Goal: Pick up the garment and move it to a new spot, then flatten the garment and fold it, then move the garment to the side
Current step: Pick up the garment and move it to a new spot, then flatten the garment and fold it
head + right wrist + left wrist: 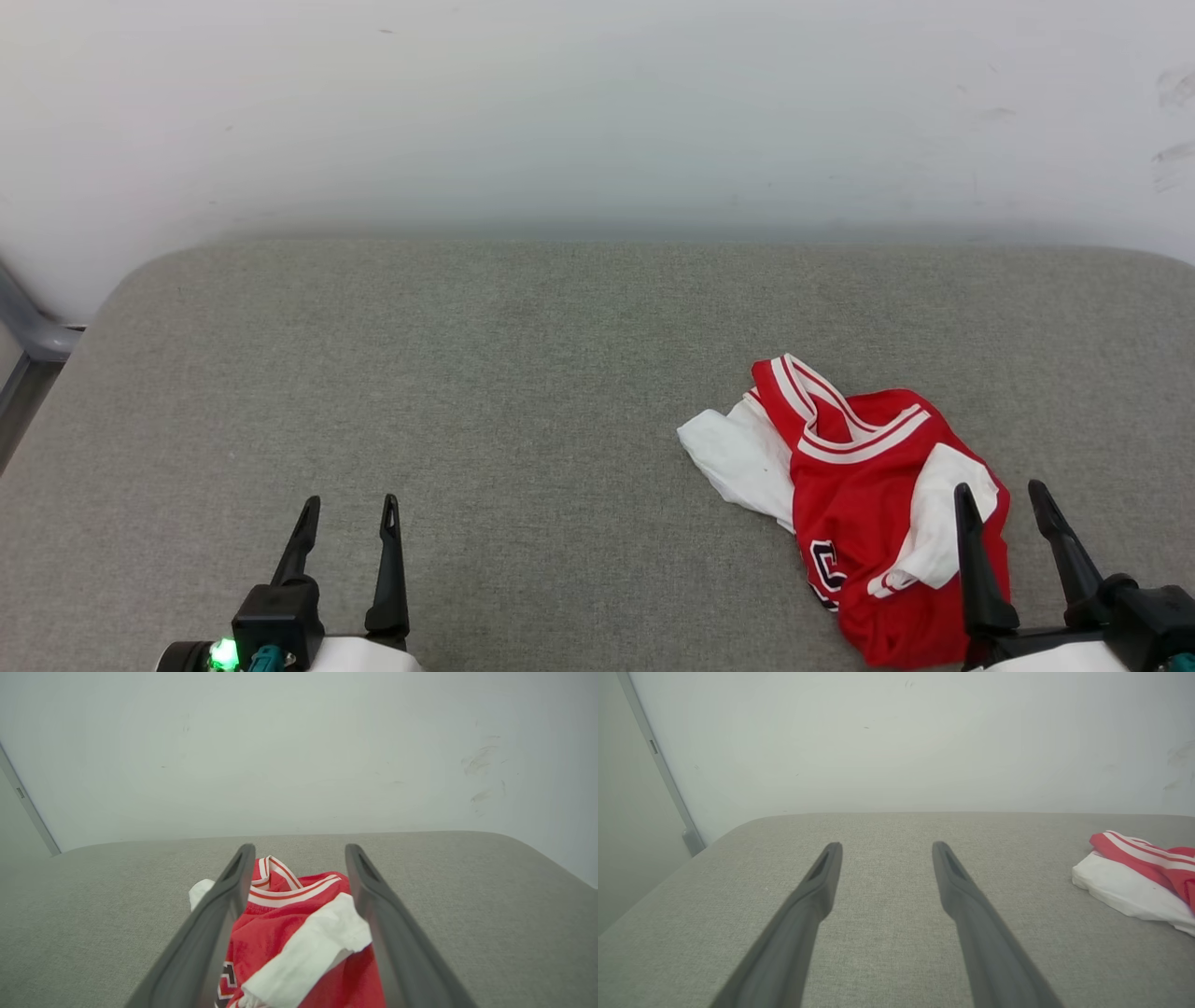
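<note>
Head view: step 1, the pick-up, not yet begun. The garment (859,504) lies crumpled on the grey woven pad (467,373). My right gripper (999,488) is spread at its near edge. My left gripper (351,504) is spread too, well left of it.

Left wrist view: a soft, rumpled white sleeve.

Right wrist view: red knit and striped trim show between my 2 fingers. Next, I judge: lower and close on a thick fold.
</note>
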Controlling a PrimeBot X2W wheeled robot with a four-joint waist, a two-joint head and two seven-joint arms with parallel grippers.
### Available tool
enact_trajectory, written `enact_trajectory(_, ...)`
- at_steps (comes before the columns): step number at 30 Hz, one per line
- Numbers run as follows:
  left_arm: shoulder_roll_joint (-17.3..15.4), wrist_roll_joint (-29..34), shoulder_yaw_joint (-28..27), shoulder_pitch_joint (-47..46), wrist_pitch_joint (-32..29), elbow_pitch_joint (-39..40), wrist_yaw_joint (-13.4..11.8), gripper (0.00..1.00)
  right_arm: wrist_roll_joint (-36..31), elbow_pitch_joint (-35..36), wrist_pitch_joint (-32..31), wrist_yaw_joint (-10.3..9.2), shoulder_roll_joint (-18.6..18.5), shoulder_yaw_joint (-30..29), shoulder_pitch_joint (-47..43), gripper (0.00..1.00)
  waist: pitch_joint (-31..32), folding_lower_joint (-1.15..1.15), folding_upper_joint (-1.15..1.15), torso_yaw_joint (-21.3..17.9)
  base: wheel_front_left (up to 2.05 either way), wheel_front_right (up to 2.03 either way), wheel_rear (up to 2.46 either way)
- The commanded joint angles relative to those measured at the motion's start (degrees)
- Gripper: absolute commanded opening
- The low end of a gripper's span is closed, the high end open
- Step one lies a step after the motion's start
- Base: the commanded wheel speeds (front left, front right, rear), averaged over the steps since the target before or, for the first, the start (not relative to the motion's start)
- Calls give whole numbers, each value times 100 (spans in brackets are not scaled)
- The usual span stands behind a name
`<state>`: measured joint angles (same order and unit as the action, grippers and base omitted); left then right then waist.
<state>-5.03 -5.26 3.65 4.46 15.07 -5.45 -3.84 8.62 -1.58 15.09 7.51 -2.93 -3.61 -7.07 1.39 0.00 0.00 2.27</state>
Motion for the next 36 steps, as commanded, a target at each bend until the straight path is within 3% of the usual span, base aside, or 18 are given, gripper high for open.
enact_trajectory(1,14,44,-19,63,15,-16,28,100,33,-14,12,-4,10,1,-61,100,4,0,0,1,0,0,0)
enact_trajectory(16,117,135,-158,-34,15,-84,200,100,54,-55,12,-4,10,8,-15,100,22,0,0,-25,0,0,0)
enact_trajectory(19,124,64,-162,-268,15,-150,339,100,53,-24,12,-4,10,14,24,100,2,0,0,-35,0,0,0)
enact_trajectory(21,26,105,-157,-771,15,-278,595,100,40,19,12,-4,10,38,106,100,-70,0,0,-79,0,0,0)
enact_trajectory(26,-142,203,30,-1637,15,-508,872,100,26,67,12,-4,10,85,197,100,-218,0,0,-220,0,0,0)
enact_trajectory(36,-484,93,696,-3365,15,-1227,1110,100,73,238,12,-4,11,79,496,100,-764,0,0,-573,0,0,0)
